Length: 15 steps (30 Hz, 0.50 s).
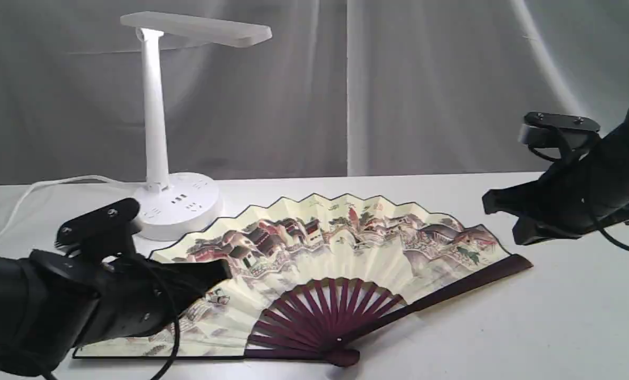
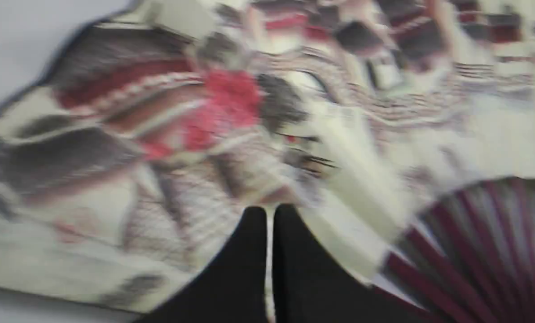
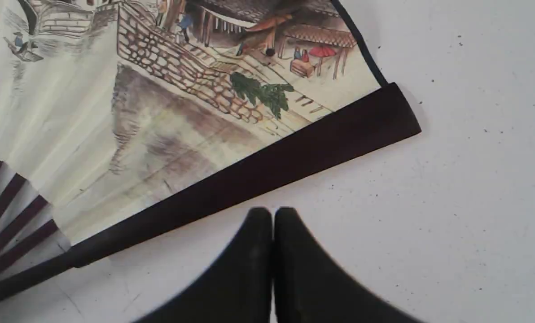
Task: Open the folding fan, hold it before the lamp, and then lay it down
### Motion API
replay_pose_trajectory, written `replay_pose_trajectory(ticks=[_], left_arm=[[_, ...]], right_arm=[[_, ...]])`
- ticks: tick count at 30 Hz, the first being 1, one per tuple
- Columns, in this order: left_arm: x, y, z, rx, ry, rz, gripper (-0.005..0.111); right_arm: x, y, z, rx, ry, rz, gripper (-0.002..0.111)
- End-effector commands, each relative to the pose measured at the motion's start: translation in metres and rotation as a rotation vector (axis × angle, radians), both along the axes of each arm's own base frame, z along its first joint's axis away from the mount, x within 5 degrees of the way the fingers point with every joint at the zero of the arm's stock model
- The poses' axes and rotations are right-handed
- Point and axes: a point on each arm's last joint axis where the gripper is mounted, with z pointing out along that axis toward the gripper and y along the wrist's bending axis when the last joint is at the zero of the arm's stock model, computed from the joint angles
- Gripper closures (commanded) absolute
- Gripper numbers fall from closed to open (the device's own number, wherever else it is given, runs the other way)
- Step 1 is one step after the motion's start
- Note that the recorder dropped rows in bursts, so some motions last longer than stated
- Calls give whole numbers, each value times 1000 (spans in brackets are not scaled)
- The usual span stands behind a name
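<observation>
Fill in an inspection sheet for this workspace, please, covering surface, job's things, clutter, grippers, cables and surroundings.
Surface: white tabletop, a few dark specks.
Job's things: cream pleated paper folding fan with dark maroon ribs fully open, lying flat; white plastic desk lamp with a flat rectangular head upright behind its left end.
Clutter: nothing seen.
Grippers: left gripper fingers shut over the fan's leaf, contact unclear; right gripper fingers shut over bare table beside the fan's right guard stick.
Cables: white lamp cord trails off left; black arm cables.
Surroundings: grey curtain.
</observation>
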Motion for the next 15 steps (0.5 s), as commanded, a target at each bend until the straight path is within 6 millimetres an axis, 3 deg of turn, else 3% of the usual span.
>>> replay_pose_trajectory(ticks=[1,5,8,15], left_arm=[[-3,-24,7,-111,64,-202,107],[-15,-39,8,-175,184,-405,107],[-24,-37,5,-137,268,-546,107],[-23,10,-7,21,501,-423,107]], right_arm=[[-1,1,2,6,-12,3,108],[-1,1,2,5,-14,3,108],[-1,1,2,5,-14,3,108],[-2,2,2,7,-1,7,108]])
